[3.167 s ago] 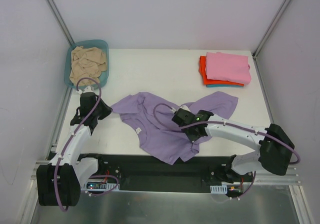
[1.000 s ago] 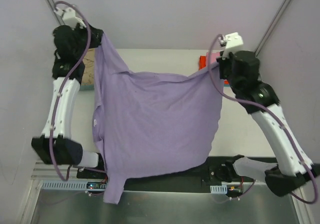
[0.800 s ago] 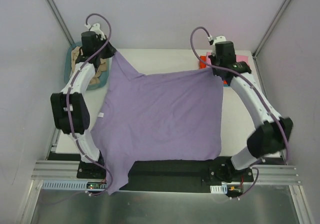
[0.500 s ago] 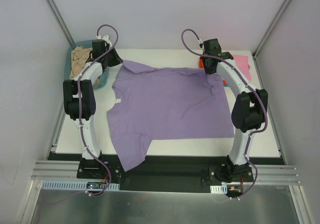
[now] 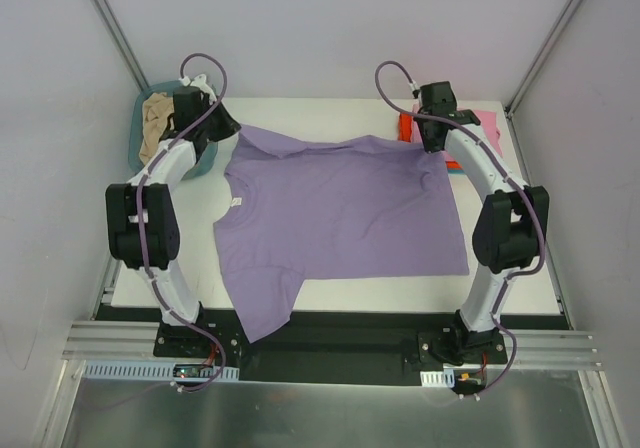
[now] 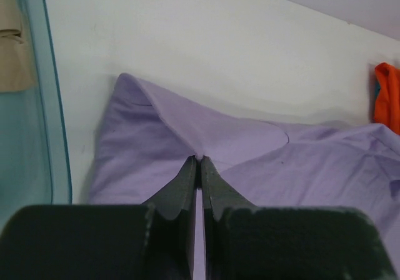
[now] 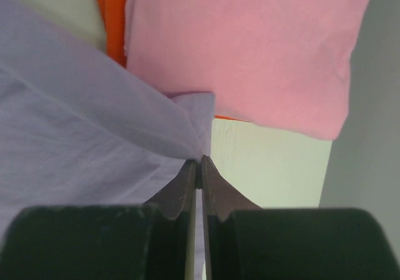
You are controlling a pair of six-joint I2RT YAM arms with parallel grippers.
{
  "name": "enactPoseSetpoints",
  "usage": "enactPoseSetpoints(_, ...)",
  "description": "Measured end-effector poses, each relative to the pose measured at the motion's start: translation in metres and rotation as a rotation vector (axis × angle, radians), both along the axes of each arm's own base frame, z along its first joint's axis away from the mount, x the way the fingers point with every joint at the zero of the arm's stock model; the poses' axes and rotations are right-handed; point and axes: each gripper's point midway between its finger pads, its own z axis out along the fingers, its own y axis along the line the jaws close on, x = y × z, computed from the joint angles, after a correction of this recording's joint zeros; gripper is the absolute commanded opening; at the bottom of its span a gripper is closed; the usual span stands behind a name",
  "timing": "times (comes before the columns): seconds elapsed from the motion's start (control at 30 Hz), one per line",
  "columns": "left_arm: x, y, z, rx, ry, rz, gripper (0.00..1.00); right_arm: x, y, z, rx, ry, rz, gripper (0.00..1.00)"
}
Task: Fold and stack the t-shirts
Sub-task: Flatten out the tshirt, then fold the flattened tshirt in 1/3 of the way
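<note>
A lavender t-shirt [image 5: 340, 208] lies spread flat over the middle of the table, with one sleeve reaching the near edge. My left gripper [image 5: 225, 126] is at the shirt's far left corner, shut on a pinch of the lavender cloth [image 6: 262, 167] at its tips [image 6: 199, 159]. My right gripper [image 5: 432, 140] is at the far right corner, also shut on a fold of the lavender cloth [image 7: 75, 124] at its tips [image 7: 200, 160]. Just beyond that corner lies a folded pink t-shirt [image 7: 250, 49] on top of an orange-red t-shirt [image 7: 112, 11].
A teal basin [image 5: 137, 138] stands at the far left corner of the table with a crumpled beige t-shirt [image 5: 155, 128] in it; its wall [image 6: 37, 105] is close to the left of my left gripper. The folded stack [image 5: 485, 123] sits at the far right. Walls enclose the table.
A second ago both arms held the lavender shirt hanging in the air. They have swung it away and lowered it, so it now lies flat. Both grippers have kept their hold.
</note>
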Motion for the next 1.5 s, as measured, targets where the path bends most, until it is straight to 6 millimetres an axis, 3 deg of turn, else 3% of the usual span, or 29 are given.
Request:
enactPoseSetpoints(0.23, -0.041, 0.006, 0.045, -0.016, -0.078, 0.068, 0.00, 0.010, -0.015, 0.026, -0.034, -0.081, 0.020, 0.08)
enactPoseSetpoints(0.6, -0.134, -0.016, 0.047, -0.050, -0.070, 0.106, 0.00, 0.004, -0.021, 0.025, -0.070, -0.072, 0.044, 0.09)
enactPoseSetpoints(0.8, -0.172, -0.020, 0.056, -0.063, -0.107, 0.136, 0.00, -0.003, -0.026, 0.031, -0.070, -0.082, 0.039, 0.10)
enactPoseSetpoints(1.03, -0.203, -0.025, 0.013, -0.049, 0.018, 0.150, 0.00, -0.010, -0.030, 0.030, -0.080, -0.074, 0.045, 0.13)
enactPoseSetpoints(1.33, -0.239, -0.025, -0.034, -0.073, 0.164, 0.159, 0.00, -0.053, -0.045, -0.011, -0.149, 0.051, 0.060, 0.16)
enactPoseSetpoints(1.43, -0.247, -0.026, -0.046, -0.078, 0.210, 0.156, 0.00, -0.066, -0.054, -0.021, -0.187, 0.088, 0.032, 0.21)
enactPoseSetpoints(1.5, -0.254, -0.026, -0.054, -0.075, 0.241, 0.153, 0.00, -0.074, -0.059, -0.028, -0.205, 0.111, 0.011, 0.30)
